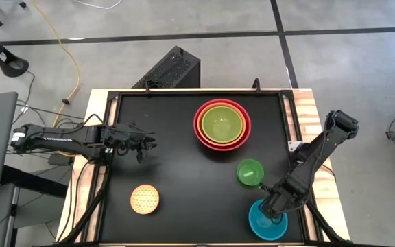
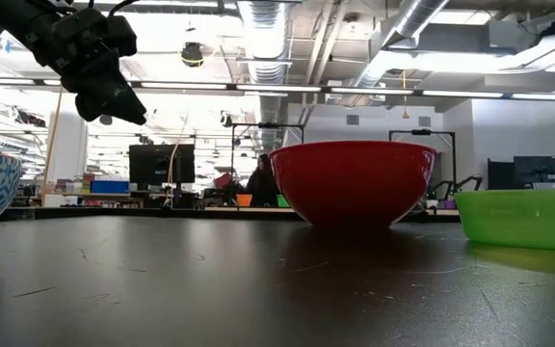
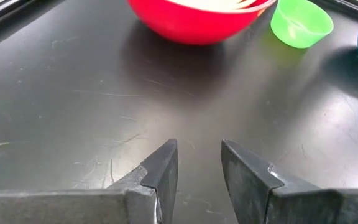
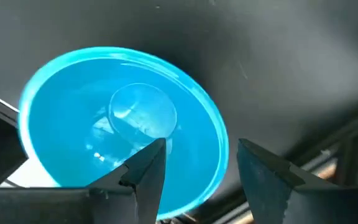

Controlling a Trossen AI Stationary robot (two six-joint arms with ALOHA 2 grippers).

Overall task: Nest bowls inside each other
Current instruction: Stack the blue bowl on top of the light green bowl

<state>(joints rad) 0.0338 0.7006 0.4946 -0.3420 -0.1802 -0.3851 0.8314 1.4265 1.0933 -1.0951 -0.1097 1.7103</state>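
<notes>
The right gripper (image 1: 271, 208) sits at the teal bowl (image 1: 267, 221) at the table's (image 1: 177, 144) five o'clock corner, its fingers (image 4: 146, 168) spread above the rim, not visibly clamped on it. The left gripper (image 1: 142, 143) hangs released and empty above the nine o'clock side. Red (image 1: 223, 125), orange (image 1: 223, 140) and lime (image 1: 222, 123) bowls are nested at one o'clock, the small green bowl (image 1: 249, 172) is between that stack and the teal one, and the yellow bowl (image 1: 145, 199) is at seven o'clock.
</notes>
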